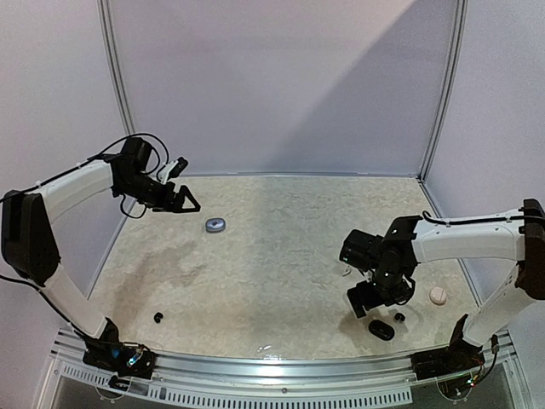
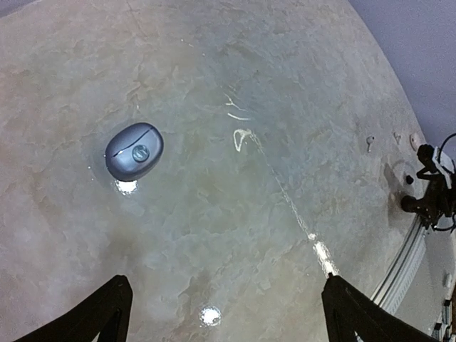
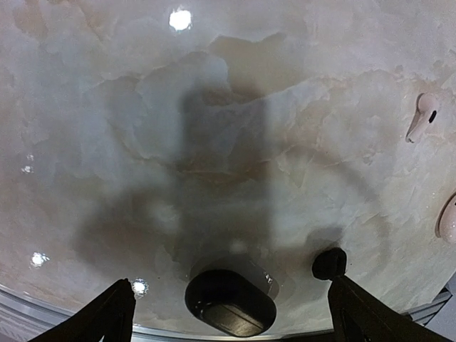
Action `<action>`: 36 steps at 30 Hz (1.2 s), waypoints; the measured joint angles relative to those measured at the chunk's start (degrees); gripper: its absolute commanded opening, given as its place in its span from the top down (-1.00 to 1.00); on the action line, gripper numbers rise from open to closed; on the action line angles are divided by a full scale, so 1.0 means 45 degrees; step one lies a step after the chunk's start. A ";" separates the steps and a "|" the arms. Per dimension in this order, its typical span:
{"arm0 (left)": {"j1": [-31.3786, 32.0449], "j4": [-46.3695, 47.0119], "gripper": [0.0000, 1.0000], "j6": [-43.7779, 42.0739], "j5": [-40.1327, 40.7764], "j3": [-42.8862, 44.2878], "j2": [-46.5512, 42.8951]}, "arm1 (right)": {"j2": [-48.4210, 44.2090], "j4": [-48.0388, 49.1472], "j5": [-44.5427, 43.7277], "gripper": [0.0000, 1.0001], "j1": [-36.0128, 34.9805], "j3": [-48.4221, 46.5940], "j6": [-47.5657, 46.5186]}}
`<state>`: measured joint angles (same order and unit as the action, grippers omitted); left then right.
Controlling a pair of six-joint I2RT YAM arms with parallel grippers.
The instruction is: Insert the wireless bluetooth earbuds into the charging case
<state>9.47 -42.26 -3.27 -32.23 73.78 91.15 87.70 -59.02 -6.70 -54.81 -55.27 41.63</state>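
At lower right of the overhead frame, we see the right gripper (image 1: 379,300) hang wide open and empty above a black charging case (image 1: 381,330), with a black earbud (image 1: 399,317) just beside the case. At upper left, the left gripper (image 1: 187,203), jaws equally spread and holding nothing, hovers near a grey case (image 1: 215,225). A second black earbud (image 1: 158,318) lies at lower left on the tabletop (image 1: 281,247). A pale earbud (image 3: 425,114) lies at upper right of the right wrist view.

A fixed camera high above the near edge looks down over the whole table (image 1: 281,256) toward the back wall (image 1: 281,85). The left wrist camera, held high and tilted, faces a grey case (image 2: 134,151); the right wrist camera hangs low over a black case (image 3: 230,301). Both cases also show in the overhead view.
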 measured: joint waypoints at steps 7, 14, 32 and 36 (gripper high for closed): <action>0.0170 0.0000 -0.88 -0.0423 -0.0131 -0.0568 -0.0442 | 0.0063 0.1039 0.0627 -0.87 -0.0505 0.0981 -0.0063; 0.0170 -0.0015 -0.88 -0.0563 -0.0136 -0.0899 -0.0544 | 0.0228 0.1549 0.1253 -0.69 -0.0559 0.1885 0.0340; 0.0170 -0.0015 -0.85 -0.0612 -0.0408 -0.0908 -0.0525 | 0.0393 0.1739 0.1899 0.42 -0.0680 0.1744 0.0908; 0.0170 -0.0053 -0.80 -0.0729 -0.0879 -0.0903 -0.0515 | 0.0845 0.1826 0.2035 0.44 -0.0680 0.0549 0.0457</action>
<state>10.24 -42.50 -6.55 -36.18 69.71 88.84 91.50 -50.81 2.46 -57.87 -52.80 43.68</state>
